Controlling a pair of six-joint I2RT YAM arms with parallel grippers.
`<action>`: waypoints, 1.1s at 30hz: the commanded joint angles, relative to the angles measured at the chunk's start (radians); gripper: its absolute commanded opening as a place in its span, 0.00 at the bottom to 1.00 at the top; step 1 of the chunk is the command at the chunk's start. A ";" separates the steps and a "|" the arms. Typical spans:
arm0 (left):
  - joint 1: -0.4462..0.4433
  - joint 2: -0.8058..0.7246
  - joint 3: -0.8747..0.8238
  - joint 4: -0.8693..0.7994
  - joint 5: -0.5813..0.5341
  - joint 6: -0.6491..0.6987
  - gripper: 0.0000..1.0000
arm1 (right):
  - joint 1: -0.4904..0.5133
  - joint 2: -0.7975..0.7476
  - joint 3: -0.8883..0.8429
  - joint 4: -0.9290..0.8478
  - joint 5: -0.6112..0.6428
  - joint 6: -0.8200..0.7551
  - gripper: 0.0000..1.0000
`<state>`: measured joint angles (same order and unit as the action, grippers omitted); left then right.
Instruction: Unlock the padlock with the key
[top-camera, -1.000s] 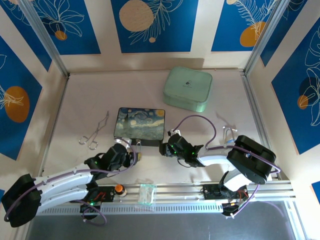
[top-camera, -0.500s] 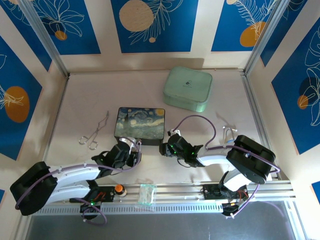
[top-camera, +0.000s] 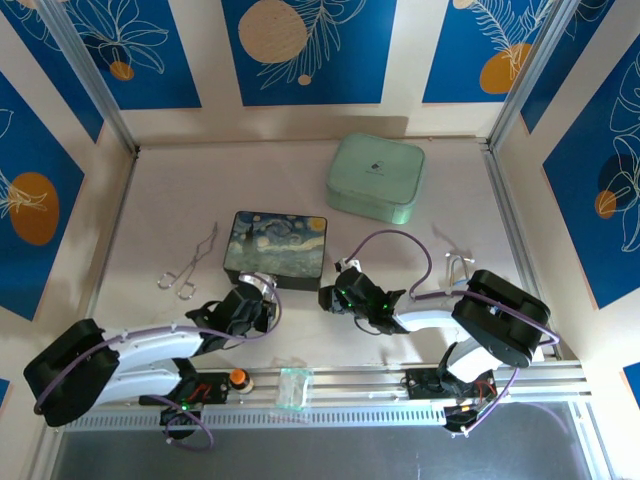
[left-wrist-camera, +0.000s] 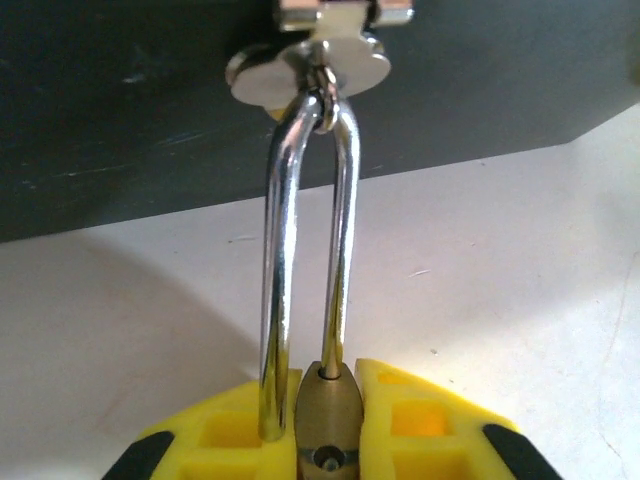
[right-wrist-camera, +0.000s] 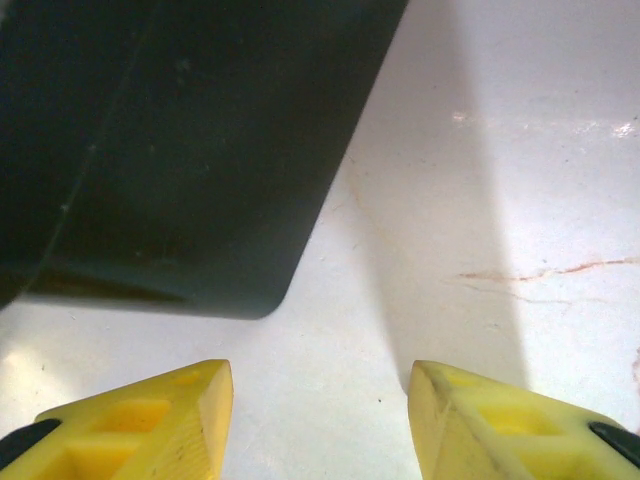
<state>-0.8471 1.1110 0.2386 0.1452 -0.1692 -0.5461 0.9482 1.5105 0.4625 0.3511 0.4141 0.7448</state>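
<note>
The left arm is stretched low over the worktop (top-camera: 150, 210) from its base at the near left. Its links are laid almost flat and angled toward the right. The left end effector (top-camera: 262, 298) is brought up against the near side of the Starry-Night-patterned box (top-camera: 277, 247).

In the left wrist view, the yellow fingers (left-wrist-camera: 415, 425) are seen pressed together on the brass body of the padlock (left-wrist-camera: 325, 425), one finger on each side. The padlock is held with its silver shackle (left-wrist-camera: 345, 240) pointing away from the wrist toward the dark wall of the box. A small ring is threaded on the bend of the shackle. A flat silver piece, part of the box's latch, holds this ring just in front of the box wall. The rest of the latch is cut off at the top edge of that view.

The right arm is folded back from its base at the near right, with the forearm directed left. The right end effector (top-camera: 332, 297) is placed just beside the near right corner of the box. Its fingers (right-wrist-camera: 150, 420) are held apart, about half spread, with nothing between them and bare worktop beneath.

A mint-green tin (top-camera: 375, 177) is set farther back on the right. A pair of metal forceps (top-camera: 187, 262) is laid to the left of the box.
</note>
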 joint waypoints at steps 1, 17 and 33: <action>-0.003 -0.031 0.016 -0.067 -0.032 -0.005 0.11 | 0.007 0.058 0.014 -0.035 -0.045 0.014 0.50; -0.185 0.180 0.243 -0.470 -0.456 -0.169 0.20 | 0.011 0.060 0.021 -0.048 -0.040 0.026 0.50; -0.367 0.528 0.547 -0.722 -0.500 -0.367 0.30 | -0.001 0.063 0.003 -0.068 -0.016 0.057 0.50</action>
<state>-1.1870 1.6089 0.7429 -0.5274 -0.6895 -0.8589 0.9493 1.5223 0.4770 0.3439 0.4244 0.7712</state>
